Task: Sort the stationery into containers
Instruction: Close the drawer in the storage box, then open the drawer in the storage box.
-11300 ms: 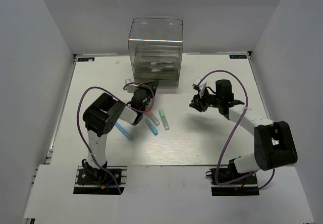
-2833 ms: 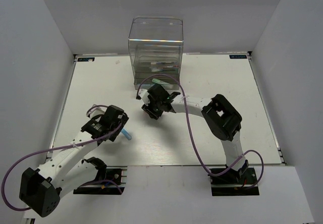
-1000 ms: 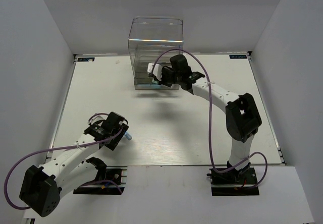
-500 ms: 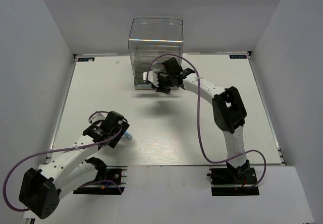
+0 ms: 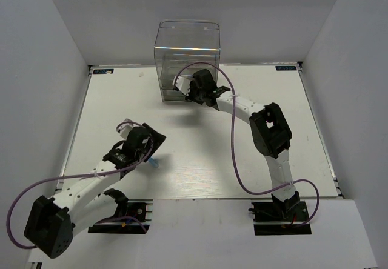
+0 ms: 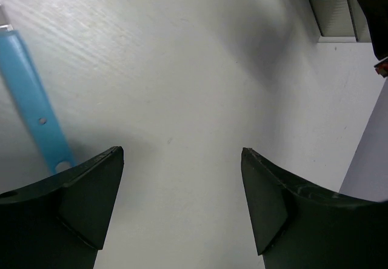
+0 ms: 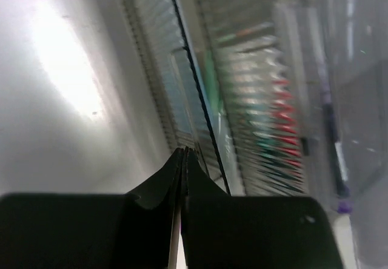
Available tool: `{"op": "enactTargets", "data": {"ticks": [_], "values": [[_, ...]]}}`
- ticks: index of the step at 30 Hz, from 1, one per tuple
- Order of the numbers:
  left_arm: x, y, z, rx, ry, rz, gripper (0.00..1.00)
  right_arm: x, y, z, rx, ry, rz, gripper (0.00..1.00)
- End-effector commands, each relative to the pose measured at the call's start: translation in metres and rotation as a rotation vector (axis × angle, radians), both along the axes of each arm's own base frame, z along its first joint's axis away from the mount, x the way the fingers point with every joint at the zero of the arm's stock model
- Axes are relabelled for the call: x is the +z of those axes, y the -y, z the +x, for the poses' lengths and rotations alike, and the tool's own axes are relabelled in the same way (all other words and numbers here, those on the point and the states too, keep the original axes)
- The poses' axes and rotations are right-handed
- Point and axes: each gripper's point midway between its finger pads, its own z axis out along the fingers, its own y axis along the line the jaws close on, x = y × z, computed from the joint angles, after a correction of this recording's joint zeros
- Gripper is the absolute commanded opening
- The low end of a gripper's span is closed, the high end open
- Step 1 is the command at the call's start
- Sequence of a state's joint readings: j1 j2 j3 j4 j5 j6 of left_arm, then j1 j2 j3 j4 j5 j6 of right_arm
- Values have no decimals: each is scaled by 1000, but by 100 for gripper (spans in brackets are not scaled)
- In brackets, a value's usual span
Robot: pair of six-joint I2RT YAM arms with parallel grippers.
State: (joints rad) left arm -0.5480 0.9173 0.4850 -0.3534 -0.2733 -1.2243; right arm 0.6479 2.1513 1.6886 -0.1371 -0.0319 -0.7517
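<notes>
Sorting nears its end: the right claw (image 7: 182, 151), jaws pressed shut on nothing, has its tips against the ribbed front of the lower drawers (image 7: 242, 87) of the clear cabinet (image 5: 187, 45), in what looks like a push to close a drawer after a drop. Red and green blurs behind the fronts just beyond its tips are probably pens (image 7: 280, 93) already filed. The left claw (image 6: 182, 163) hangs open and empty low over the table (image 6: 212, 69). The one piece left in view, a blue craft knife, lies outside its left finger, with its near end at that fingertip and the rest angling away. It is beside the jaws, not between them. The next move, by this reading, falls to the left claw: shift sideways until the knife sits between the fingers, turn to cross its length, drop and close. It can then carry the knife to the cabinet once the right claw clears the front. Eleven seconds earlier several pieces lay in a cluster mid-table, by the left claw, and the right claw waited well off to the right. Half a second ago the left claw sat lower and nearer its base, and the right claw stood slightly back from the drawers.
</notes>
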Motion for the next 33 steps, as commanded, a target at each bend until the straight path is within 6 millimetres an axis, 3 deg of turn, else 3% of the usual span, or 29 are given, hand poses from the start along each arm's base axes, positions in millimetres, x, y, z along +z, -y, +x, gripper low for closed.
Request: {"op": "enactTargets", "data": {"ticks": [1, 3, 5, 10, 11, 12, 13, 14, 15, 16, 17, 18, 19, 20, 21, 22, 23, 24, 26, 28, 30, 32, 33], "values": [[36, 28, 34, -97, 167, -38, 88, 40, 9, 31, -135, 161, 66, 0], [31, 36, 44, -115, 161, -27, 88, 38, 13, 36, -172, 180, 50, 0], [43, 46, 58, -134, 210, -39, 88, 44, 15, 41, -190, 202, 54, 0], [44, 67, 86, -159, 256, -77, 89, 46, 21, 46, -218, 228, 41, 0], [43, 73, 95, -159, 274, -86, 86, 42, 23, 44, -212, 211, 33, 0], [39, 74, 99, -154, 269, -103, 75, 39, 23, 41, -202, 195, 28, 0], [40, 76, 106, -148, 276, -121, 67, 53, 16, 33, -147, 179, 71, 0], [41, 81, 118, -142, 299, -153, 56, 31, 22, 16, -128, 103, 39, 0], [38, 85, 121, -144, 303, -172, 56, 40, 20, 13, -112, 102, 59, 0], [40, 85, 130, -126, 320, -192, 49, 55, 15, -6, -41, 77, 107, 0], [39, 90, 133, -131, 326, -219, 47, 57, 16, -13, -27, 64, 120, 0], [49, 91, 144, -109, 378, -268, 45, 43, 22, -25, -35, 8, 129, 0], [37, 96, 151, -99, 368, -283, 43, 54, 25, -44, 9, -17, 163, 4], [35, 95, 158, -80, 381, -308, 43, 41, 30, -57, 11, -66, 161, 14], [49, 99, 165, -66, 441, -379, 42, 50, 32, -69, 19, -90, 197, 25], [50, 102, 171, -60, 460, -407, 42, 25, 46, -84, -2, -163, 179, 37], [33, 104, 177, -41, 442, -414, 44, 40, 49, -94, 13, -156, 210, 40], [39, 108, 185, -37, 464, -441, 46, 37, 53, -99, 5, -176, 218, 42], [39, 113, 198, -18, 481, -465, 49, 20, 72, -120, -35, -245, 221, 42], [28, 119, 216, 5, 468, -479, 53, 0, 87, -134, -90, -321, 213, 38], [33, 125, 231, 18, 495, -505, 56, -17, 103, -153, -116, -379, 197, 31], [17, 128, 242, 44, 485, -518, 58, -19, 118, -158, -149, -373, 213, 29], [23, 132, 250, 42, 502, -528, 58, -24, 123, -162, -160, -379, 213, 27]]}}
